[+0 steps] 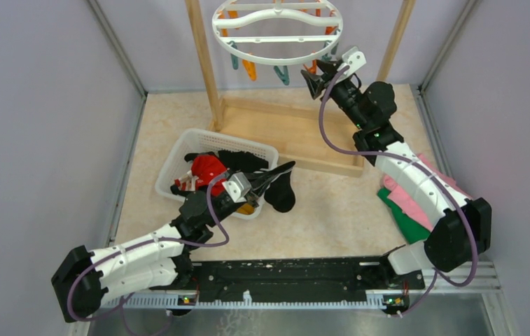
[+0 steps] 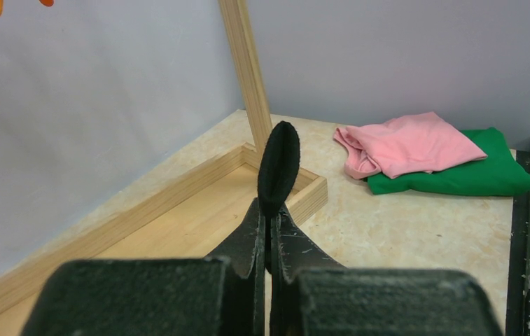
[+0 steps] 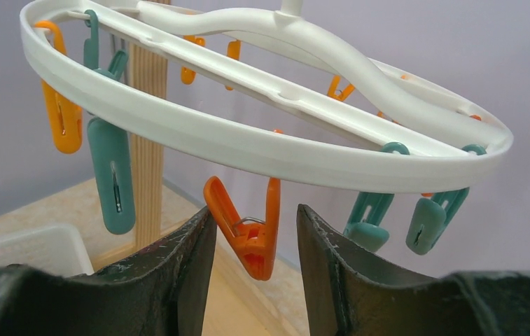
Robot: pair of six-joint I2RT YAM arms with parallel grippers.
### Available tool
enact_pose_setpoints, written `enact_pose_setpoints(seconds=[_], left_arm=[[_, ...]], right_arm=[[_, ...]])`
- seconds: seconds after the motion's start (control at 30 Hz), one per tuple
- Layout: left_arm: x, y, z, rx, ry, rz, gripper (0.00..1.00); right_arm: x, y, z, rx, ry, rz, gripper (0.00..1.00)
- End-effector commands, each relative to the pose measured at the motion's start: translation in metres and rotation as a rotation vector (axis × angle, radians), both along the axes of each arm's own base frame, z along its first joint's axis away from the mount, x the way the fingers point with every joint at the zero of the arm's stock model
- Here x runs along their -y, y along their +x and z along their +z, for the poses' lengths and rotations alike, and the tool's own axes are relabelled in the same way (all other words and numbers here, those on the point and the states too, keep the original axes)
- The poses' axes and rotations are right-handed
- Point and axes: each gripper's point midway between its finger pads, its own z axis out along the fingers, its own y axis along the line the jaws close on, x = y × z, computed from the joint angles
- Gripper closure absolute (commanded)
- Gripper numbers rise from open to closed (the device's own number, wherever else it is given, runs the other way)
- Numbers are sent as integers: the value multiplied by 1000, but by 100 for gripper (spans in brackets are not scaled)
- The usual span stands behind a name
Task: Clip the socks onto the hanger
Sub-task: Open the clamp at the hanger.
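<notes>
Well below the hanger (image 3: 262, 150), the left jaws pinched a black sock (image 1: 281, 192) ready for clipping, while the right jaws stood spread around its orange peg (image 3: 251, 238), likely to squeeze it open.

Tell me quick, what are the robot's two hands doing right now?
Left hand: closed, pinching a black fabric sock.
Right hand: open, straddling an orange plastic peg, not gripping it.

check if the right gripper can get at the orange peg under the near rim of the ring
Probably yes. The orange peg hangs right between the right gripper's open fingers, just under the ring, and nothing else sits between them. The teal pegs hang off to the sides.
</notes>
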Motion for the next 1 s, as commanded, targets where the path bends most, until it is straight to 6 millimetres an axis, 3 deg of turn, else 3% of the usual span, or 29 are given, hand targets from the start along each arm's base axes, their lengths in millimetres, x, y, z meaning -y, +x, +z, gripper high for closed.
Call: enact_pose_setpoints(seconds=[0.0, 0.5, 0.73, 0.87, 0.97], left_arm=[[-5, -4, 15, 37, -50, -5, 100], [-8, -6, 15, 36, -54, -7, 100], [-9, -8, 16, 32, -63, -16, 100], [-9, -9, 17, 31, -65, -20, 100], [-8, -9, 17, 30, -66, -23, 100]], right_arm=[[-9, -7, 36, 78, 53, 23, 54], [-11, -6, 56, 134, 66, -26, 53], [-16, -7, 56, 135, 65, -20, 53], [-13, -7, 56, 134, 70, -36, 58], [-11, -7, 56, 130, 76, -43, 66]])
